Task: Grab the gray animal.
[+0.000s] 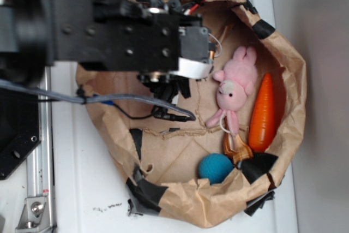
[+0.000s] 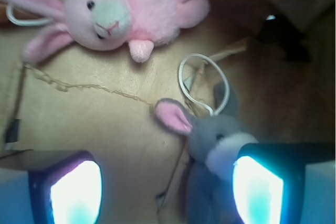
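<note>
In the wrist view the gray animal [image 2: 210, 140] lies on the brown paper, a pink-lined ear pointing left and a white string loop [image 2: 202, 85] above its head. My gripper [image 2: 165, 184] is open. Its left finger [image 2: 73, 190] stands well clear of the toy, while the right finger [image 2: 260, 187] covers part of the toy's whitish face. The toy's body lies between the jaws, close to the right one. In the exterior view my gripper [image 1: 162, 84] reaches down into the paper bag [image 1: 283, 53], and the arm hides the gray animal.
A pink plush bunny [image 1: 235, 83] [image 2: 118, 11] lies just beyond the gray one. An orange carrot [image 1: 263, 114], a teal ball [image 1: 215, 167] and a small brown item [image 1: 235, 151] also sit in the bag. The bag's crumpled walls stand all around. A black cable [image 1: 136, 101] hangs from my arm above the bag floor.
</note>
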`<state>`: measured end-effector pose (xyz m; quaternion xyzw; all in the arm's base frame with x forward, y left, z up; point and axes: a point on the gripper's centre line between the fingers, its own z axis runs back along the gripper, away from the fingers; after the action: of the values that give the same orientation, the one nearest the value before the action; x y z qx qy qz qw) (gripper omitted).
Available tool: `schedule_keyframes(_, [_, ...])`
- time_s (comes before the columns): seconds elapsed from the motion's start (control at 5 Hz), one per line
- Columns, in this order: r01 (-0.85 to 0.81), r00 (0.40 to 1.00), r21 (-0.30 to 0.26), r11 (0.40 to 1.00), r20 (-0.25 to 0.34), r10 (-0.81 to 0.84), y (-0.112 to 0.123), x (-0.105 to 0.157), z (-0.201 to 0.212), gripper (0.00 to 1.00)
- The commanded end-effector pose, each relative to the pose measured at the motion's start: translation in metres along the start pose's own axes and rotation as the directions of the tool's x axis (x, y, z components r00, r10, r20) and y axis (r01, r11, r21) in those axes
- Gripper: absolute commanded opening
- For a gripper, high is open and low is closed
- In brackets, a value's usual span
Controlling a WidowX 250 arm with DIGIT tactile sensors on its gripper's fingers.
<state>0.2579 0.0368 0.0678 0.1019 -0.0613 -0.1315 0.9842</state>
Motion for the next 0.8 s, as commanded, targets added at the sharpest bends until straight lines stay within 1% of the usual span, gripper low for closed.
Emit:
schedule_keyframes(0.0, [0.053, 0.995, -0.061, 0.997, -0.082, -0.058, 0.047, -0.002, -0.030, 1.00])
schedule_keyframes(0.2, [0.041, 0.993, -0.153, 0.987, -0.108, -0.058, 0.048, -0.001, -0.047, 1.00])
schedule_keyframes(0.4, [0.005, 0.994, -0.154, 0.988, -0.103, -0.021, 0.049, -0.002, -0.048, 0.00])
schedule_keyframes(0.6, [0.003, 0.995, -0.107, 0.994, -0.095, -0.014, 0.047, -0.004, -0.039, 0.00])
